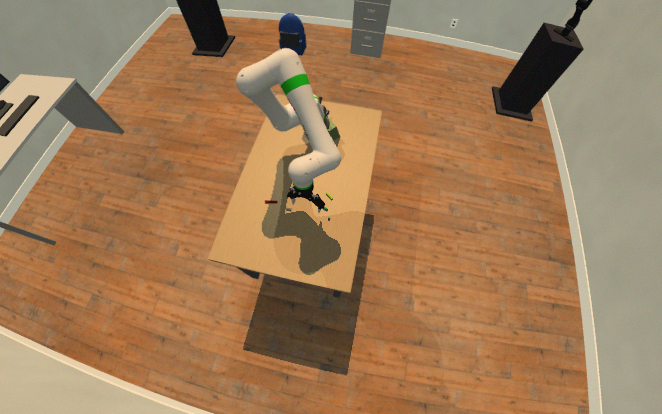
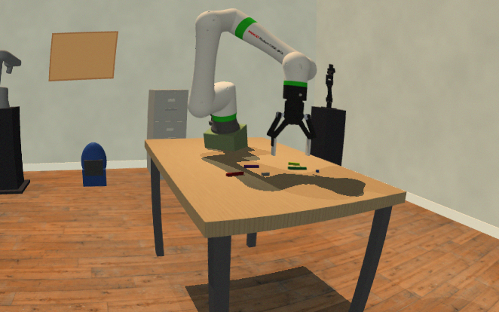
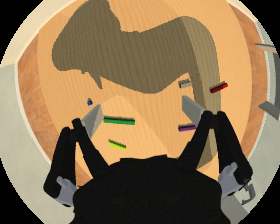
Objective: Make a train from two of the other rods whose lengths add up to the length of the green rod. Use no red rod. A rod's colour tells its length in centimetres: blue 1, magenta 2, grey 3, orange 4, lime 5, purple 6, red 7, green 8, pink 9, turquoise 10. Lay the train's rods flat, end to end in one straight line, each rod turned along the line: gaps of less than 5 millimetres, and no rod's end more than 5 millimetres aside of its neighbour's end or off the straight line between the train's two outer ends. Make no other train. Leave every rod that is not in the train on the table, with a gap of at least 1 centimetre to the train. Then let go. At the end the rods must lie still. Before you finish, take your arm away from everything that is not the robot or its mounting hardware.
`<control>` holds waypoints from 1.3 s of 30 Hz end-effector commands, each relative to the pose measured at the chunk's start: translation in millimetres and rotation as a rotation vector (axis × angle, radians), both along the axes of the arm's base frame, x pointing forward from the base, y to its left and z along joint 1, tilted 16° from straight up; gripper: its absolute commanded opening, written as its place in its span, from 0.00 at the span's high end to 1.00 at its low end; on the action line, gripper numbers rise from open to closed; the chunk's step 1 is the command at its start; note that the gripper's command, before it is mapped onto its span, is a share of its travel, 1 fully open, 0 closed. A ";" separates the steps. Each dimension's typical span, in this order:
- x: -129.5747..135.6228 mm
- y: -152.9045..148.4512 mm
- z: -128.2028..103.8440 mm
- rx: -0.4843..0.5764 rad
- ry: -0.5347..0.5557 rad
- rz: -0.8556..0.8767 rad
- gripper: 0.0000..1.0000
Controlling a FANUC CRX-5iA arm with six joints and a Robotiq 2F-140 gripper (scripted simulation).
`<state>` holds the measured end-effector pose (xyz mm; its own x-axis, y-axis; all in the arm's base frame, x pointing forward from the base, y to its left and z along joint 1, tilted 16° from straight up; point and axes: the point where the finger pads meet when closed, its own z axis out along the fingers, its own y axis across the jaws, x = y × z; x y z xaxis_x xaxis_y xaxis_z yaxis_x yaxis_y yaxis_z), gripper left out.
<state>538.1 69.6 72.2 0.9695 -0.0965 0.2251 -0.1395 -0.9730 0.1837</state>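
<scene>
My gripper [image 2: 290,151] is open and empty, hanging fingers down a little above the table. It also shows in the wrist view [image 3: 143,112] and from above [image 1: 305,199]. Below it lie the green rod [image 2: 297,167] [image 3: 118,121] and the shorter lime rod [image 2: 293,163] [image 3: 116,143], close together and roughly parallel. A tiny blue rod [image 2: 316,170] [image 3: 90,102] lies a little beyond them. On the other side lie a purple rod [image 2: 251,166] [image 3: 185,127], a small grey rod [image 2: 265,174] [image 3: 184,84] and a red rod [image 2: 234,173] [image 3: 219,87], each apart from the others.
The arm's green base block [image 2: 225,140] stands at the far end of the wooden table. The arm's shadow [image 2: 305,182] falls across the middle. The table's right edge is near the blue rod.
</scene>
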 end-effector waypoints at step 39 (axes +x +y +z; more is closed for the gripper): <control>-0.5 34.8 -7.4 -0.263 0.290 1.316 0.00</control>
<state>537.6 101.1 65.3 0.4480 0.8884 -0.1001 0.8711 -0.4085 0.2727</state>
